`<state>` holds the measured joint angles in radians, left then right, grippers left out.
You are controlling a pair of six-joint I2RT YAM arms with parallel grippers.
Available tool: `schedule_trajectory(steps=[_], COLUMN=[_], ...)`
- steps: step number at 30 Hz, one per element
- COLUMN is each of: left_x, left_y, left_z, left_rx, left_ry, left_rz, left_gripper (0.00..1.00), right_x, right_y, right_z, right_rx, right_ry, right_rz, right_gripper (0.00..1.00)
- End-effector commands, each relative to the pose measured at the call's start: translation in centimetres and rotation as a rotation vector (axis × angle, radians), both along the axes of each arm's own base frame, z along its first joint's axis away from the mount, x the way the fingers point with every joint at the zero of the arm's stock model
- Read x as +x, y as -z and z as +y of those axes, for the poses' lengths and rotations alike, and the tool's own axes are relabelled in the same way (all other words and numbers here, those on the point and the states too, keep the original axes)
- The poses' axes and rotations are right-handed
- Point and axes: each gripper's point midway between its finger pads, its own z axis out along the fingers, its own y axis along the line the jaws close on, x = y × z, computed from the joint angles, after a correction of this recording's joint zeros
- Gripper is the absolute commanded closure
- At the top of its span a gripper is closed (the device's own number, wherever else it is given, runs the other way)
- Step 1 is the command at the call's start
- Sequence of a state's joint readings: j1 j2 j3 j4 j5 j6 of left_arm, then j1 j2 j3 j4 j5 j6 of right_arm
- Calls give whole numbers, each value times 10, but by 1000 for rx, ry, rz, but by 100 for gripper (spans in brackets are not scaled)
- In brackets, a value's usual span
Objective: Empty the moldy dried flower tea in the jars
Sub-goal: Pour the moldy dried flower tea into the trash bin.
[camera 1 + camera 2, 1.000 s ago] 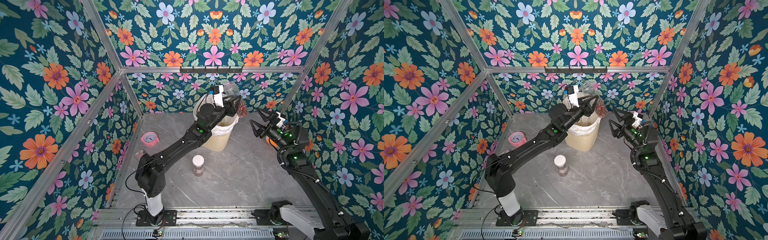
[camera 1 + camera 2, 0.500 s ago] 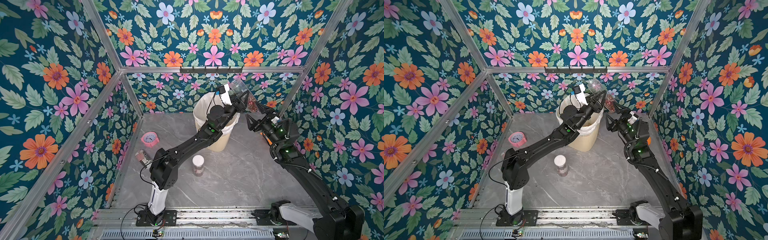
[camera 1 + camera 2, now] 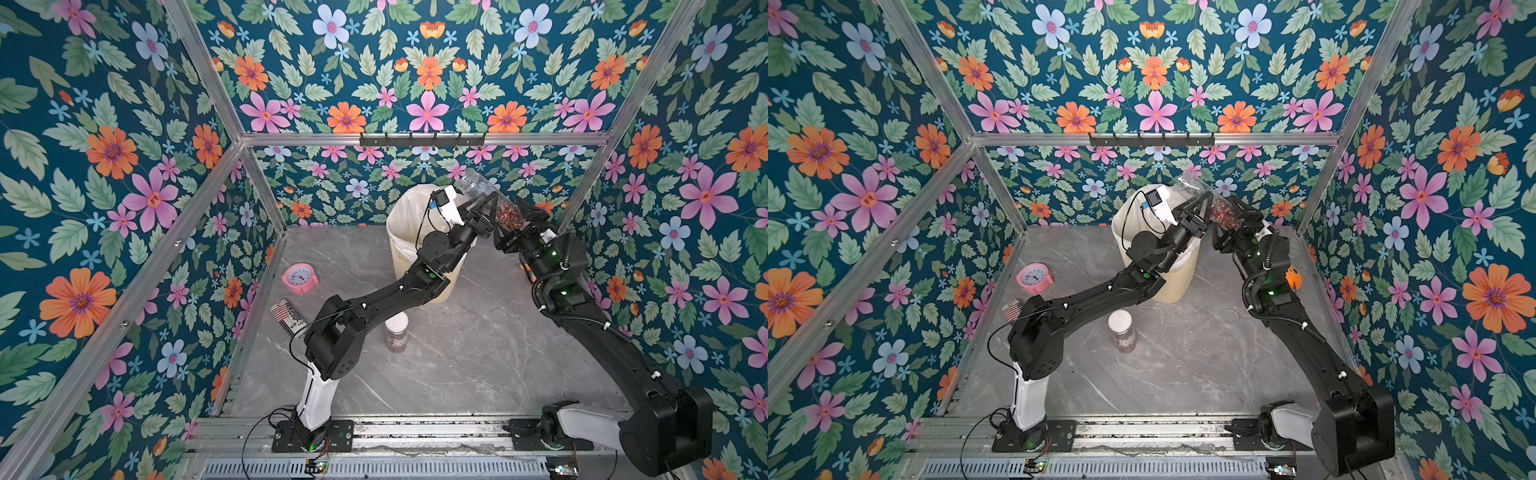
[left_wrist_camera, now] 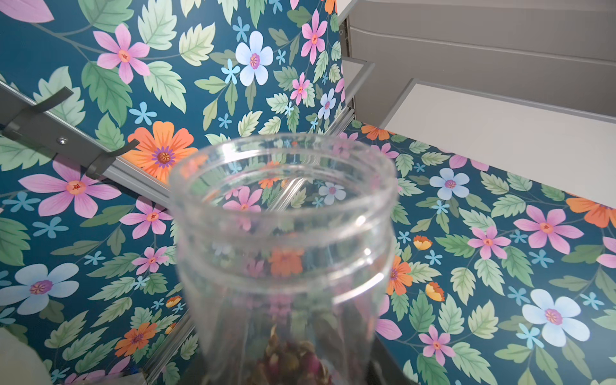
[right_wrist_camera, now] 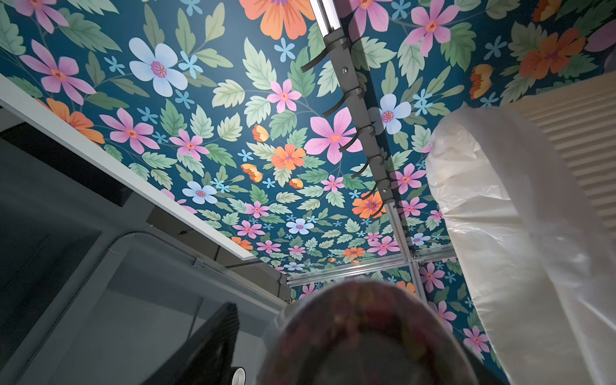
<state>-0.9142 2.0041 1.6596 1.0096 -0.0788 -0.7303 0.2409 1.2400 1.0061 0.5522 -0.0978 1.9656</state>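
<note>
The left hand clasps a lidless clear plastic cylinder jar in the air just beside the cream ribbed waste bin. The jar's mouth is tilted upward, and its dark reddish-brown dried flower tea lies at the base end. The right hand brackets that base; I cannot tell whether it grips. A second white-lidded clear jar stands on the grey marble bench.
</note>
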Motion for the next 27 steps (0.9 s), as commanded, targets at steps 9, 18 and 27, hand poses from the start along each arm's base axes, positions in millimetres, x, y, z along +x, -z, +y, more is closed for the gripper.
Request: schedule_trajectory(steps=[9,18,27], left_x=[-10,-4,-2], left_y=[3,11,19], left_z=[3,-3,-4], left_rx=[-86,-71,-44], left_ry=[-1,-13,-14], left_rz=[-18,10,49], left_gripper=[51,49,22], right_x=[7,11,16], right_y=[-18,-12,-3], right_z=[-6,-9,-26], right_rx=[149,166,172], right_ry=[10,30,109], right_rz=[-24,-11,33], right_gripper=[35,52,53])
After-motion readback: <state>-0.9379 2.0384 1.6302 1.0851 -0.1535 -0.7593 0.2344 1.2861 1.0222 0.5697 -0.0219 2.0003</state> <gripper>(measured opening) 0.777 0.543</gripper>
